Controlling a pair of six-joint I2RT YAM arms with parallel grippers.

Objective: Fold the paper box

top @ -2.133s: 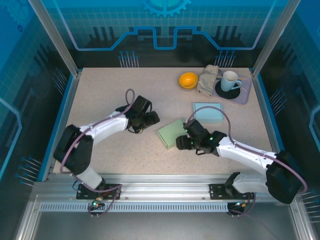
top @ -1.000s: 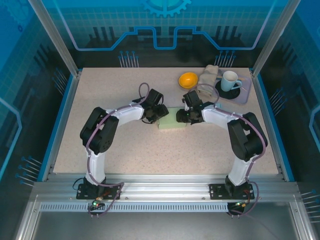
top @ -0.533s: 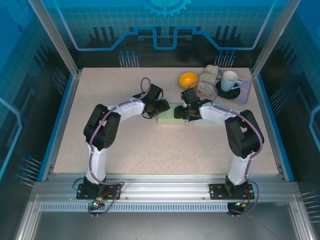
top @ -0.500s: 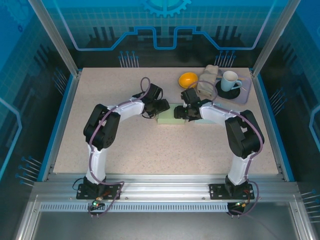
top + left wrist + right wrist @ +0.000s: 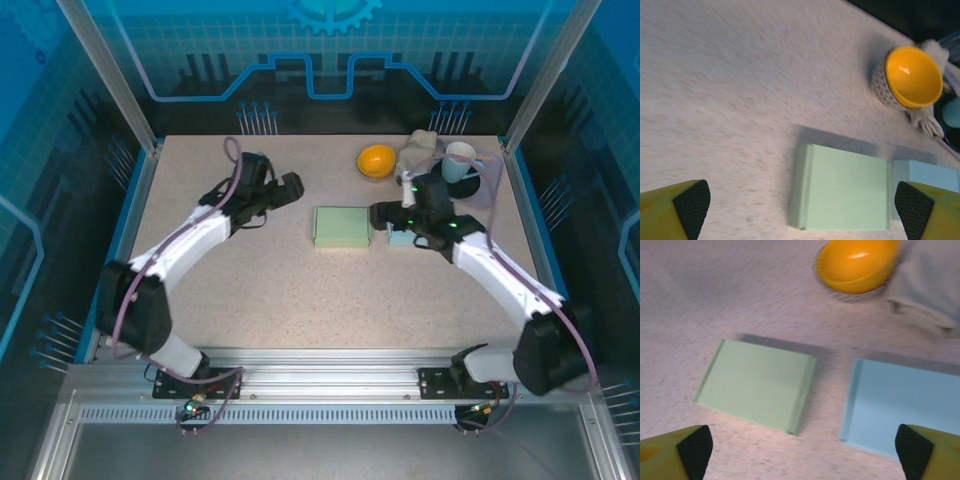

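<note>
The speckled beige tabletop [image 5: 250, 290] sat inside a blue-lit enclosure with glass walls. At its middle lay the flat pale-green paper box [image 5: 342, 227], closed, square to the table edge and touching neither arm. Moments before, both grippers had pressed in against its left and right ends. Now the left gripper [image 5: 290, 188] had drawn back to the far left of the box and the right gripper [image 5: 381, 212] stood just off its right edge. Both had their jaws spread wide and held nothing. That release suggested the fold was finished, or nearly so.

Just right of the green box lay a flat light-blue paper box [image 5: 905, 407], close but apart. Beyond it stood an orange bowl [image 5: 376, 160], a crumpled beige cloth [image 5: 418, 150] and a pale mug [image 5: 460, 160]. Nothing lay on or across the green box, though the blue one crowded its right side.
</note>
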